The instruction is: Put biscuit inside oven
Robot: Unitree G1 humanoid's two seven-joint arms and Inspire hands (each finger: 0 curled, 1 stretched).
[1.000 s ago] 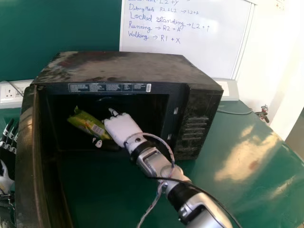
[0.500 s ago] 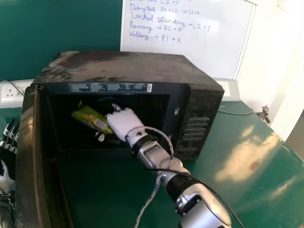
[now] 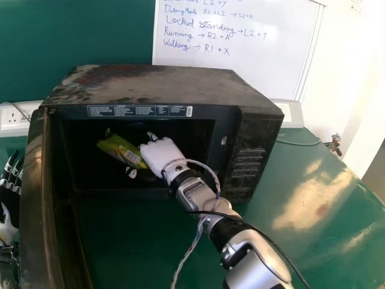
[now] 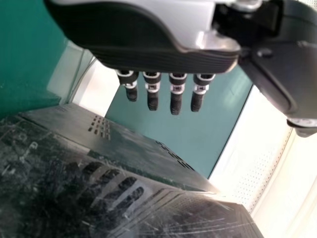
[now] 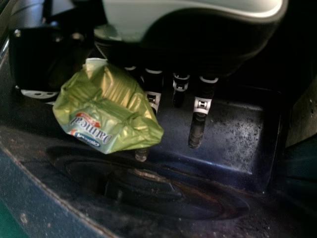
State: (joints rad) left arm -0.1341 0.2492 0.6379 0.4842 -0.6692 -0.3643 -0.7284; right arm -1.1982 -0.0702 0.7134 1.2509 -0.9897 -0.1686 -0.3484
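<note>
In the head view my right hand [image 3: 160,155] is inside the oven [image 3: 162,86], pinching the green biscuit packet [image 3: 120,149] on its left side. The thumb shows below the packet. From the right wrist view, the packet [image 5: 106,111] lies between the thumb side and the fingers of my right hand [image 5: 198,130], above the dark oven floor [image 5: 242,129]. My left hand [image 3: 9,180], with straight fingers, is outside the oven door at the far left; the left wrist view shows the left hand [image 4: 176,96] holding nothing, near the dark oven casing [image 4: 99,188].
The oven door [image 3: 37,198] stands open on the left, between the cavity and my left hand. Green table surface [image 3: 289,223] extends to the right of the oven. Behind it are a whiteboard [image 3: 240,54] and a wall socket [image 3: 13,118]. A cable loops around my right forearm.
My right hand has shifted slightly right and upward in the head view, and the packet has moved along with it. The left hand has barely moved.
</note>
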